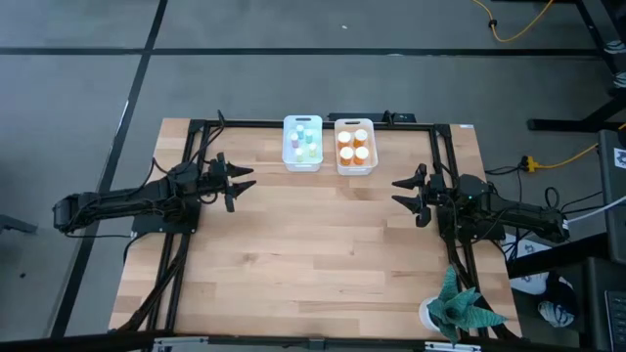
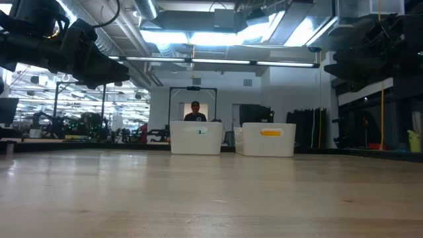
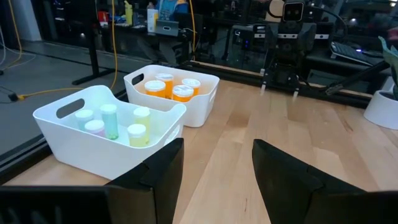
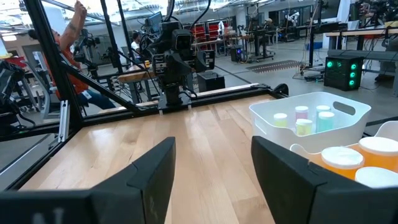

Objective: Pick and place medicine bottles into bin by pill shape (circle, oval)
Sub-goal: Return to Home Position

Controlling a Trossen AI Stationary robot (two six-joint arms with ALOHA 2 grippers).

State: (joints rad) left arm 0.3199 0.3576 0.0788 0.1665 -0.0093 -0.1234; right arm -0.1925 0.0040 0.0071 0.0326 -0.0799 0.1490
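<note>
Looks like the homing step, sorting apparently done: pastel bottles (image 1: 309, 150) in left bin (image 1: 302, 167), orange bottles (image 1: 345, 154) in right bin (image 1: 354, 171), both at 12 o'clock. Left gripper (image 1: 240, 183) at 9, right gripper (image 1: 403, 193) at 3, fingers half open, empty. Next: just park.

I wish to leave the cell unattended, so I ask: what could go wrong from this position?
1. The potted plant stands on the table corner beside the right arm; a swinging elbow might tip it.
2. The left gripper and right gripper, both open, point inward near the white bins; a low sweep could push them and spill the medicine bottles.
</note>
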